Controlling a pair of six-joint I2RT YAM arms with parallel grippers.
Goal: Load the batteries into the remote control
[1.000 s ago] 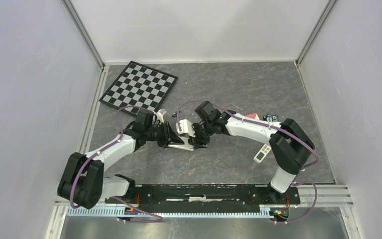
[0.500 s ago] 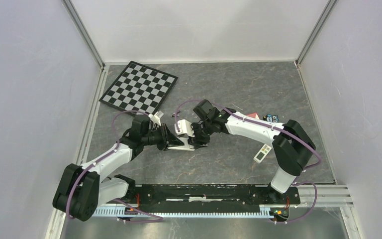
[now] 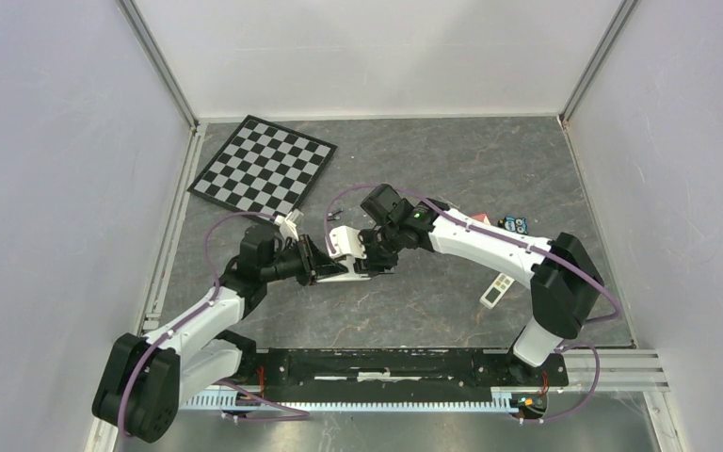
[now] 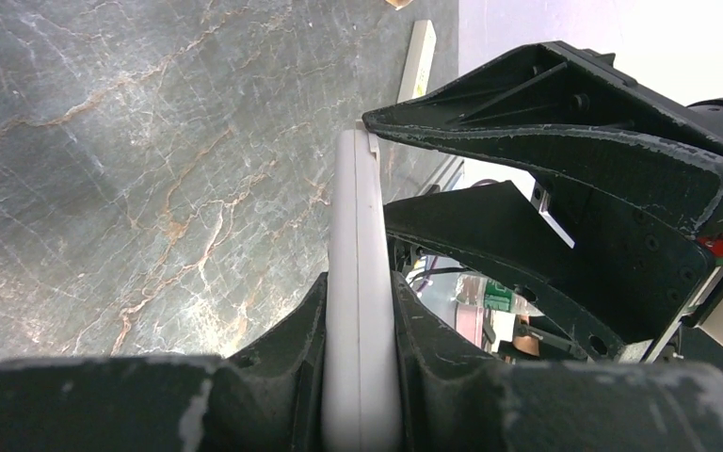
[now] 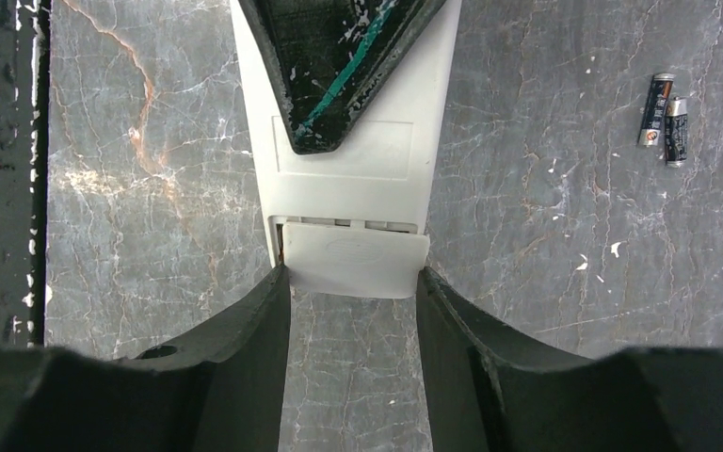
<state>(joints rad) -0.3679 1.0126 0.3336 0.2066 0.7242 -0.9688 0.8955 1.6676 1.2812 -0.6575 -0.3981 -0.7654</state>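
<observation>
The white remote control [image 5: 348, 160] is held above the table, its plain back facing the right wrist camera. My left gripper [image 4: 360, 282] is shut on it, the body clamped edge-on between the jaws, and one dark left finger [image 5: 339, 66] lies over its back. My right gripper [image 5: 352, 282] meets it end-on, with its fingertips pressed against both sides of the battery cover [image 5: 356, 264], which sits slightly slid out. Two dark batteries [image 5: 664, 113] lie side by side on the table beside it. In the top view both grippers, left [image 3: 318, 266] and right [image 3: 369, 262], meet mid-table.
A checkerboard [image 3: 264, 165] lies at the back left. A small slim white device [image 3: 496, 290] rests on the right, near the right arm. A red-and-white item [image 3: 475, 218] and a dark blue one [image 3: 513, 223] sit behind that arm. White walls close in the marble table [image 3: 490, 160].
The left arm's elbow has swung out to the left and its gripper has drawn back slightly. The right wrist followed a little leftward. Both grips look unchanged.
</observation>
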